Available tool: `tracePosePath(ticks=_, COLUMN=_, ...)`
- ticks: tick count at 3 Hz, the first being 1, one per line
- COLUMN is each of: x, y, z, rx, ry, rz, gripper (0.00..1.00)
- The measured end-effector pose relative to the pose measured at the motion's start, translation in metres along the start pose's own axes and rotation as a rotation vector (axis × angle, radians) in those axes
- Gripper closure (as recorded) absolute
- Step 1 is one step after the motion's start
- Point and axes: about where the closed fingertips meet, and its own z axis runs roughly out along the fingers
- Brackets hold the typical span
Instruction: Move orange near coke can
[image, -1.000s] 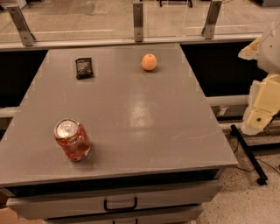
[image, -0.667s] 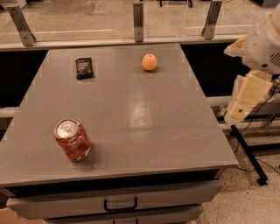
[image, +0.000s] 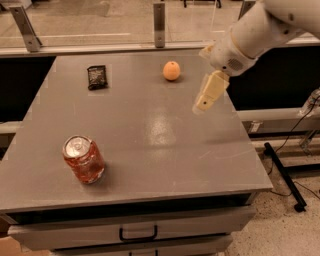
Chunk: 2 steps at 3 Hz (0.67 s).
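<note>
The orange (image: 171, 70) sits on the grey table (image: 165, 150) near its far edge, right of the middle. The coke can (image: 84, 159) stands upright near the front left, its silver top showing. The two are far apart. My gripper (image: 203, 104) hangs from the white arm that reaches in from the upper right. It hovers above the table's right side, to the right of the orange and a little nearer the front, touching nothing.
A small flat black packet (image: 96, 77) lies at the far left of the table. Metal rail posts (image: 159, 17) stand behind the far edge. A drawer with a handle (image: 137, 233) is below the front edge. A black stand leg (image: 285, 172) and cables lie on the floor at right.
My arm has swung left, from beyond the table's right edge to over its right side, closer to the orange. The orange, can and packet have not moved.
</note>
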Motion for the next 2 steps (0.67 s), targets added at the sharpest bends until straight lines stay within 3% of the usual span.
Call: tracePosePath(ticks=2, x=-0.039, y=-0.069, z=0.110, rx=-0.038, ry=-0.117, rz=0.091, gripper=0.00)
